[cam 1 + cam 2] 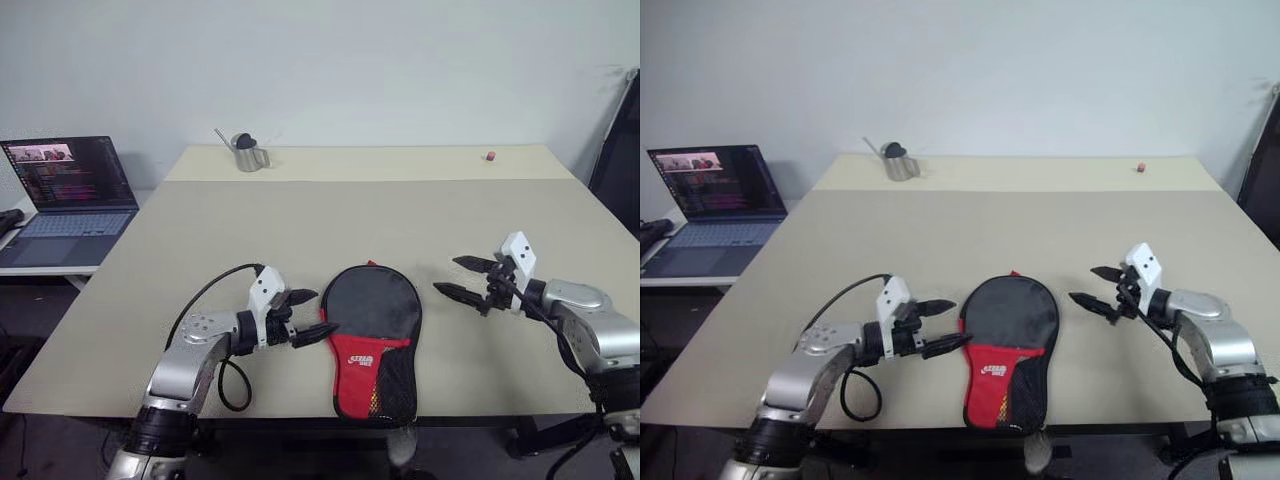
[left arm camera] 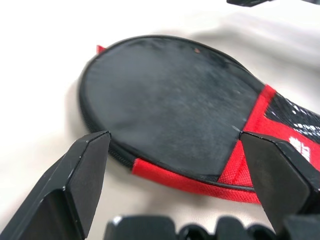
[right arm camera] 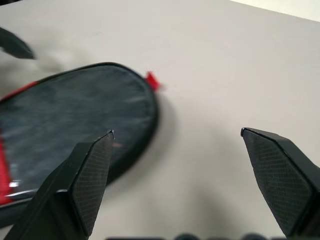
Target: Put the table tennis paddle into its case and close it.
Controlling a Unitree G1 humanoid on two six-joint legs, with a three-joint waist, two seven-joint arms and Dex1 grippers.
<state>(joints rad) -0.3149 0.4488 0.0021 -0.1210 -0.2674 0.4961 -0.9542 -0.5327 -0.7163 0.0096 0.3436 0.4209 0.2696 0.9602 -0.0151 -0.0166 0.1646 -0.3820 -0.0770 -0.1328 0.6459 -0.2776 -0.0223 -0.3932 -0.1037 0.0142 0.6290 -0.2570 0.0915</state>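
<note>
Left eye view puts my left tool (image 1: 308, 316) at lower centre-left, forearm bent inward and fingers spread apart, grasping nothing, tips just beside the case's (image 1: 372, 335) left edge. My right tool (image 1: 468, 277) hangs at centre-right, likewise released, pointing in toward the case from a little way off. That case lies flat near the worktop's (image 1: 300, 220) front edge, black top away from me, red part nearest. I cannot see the paddle itself.
</note>
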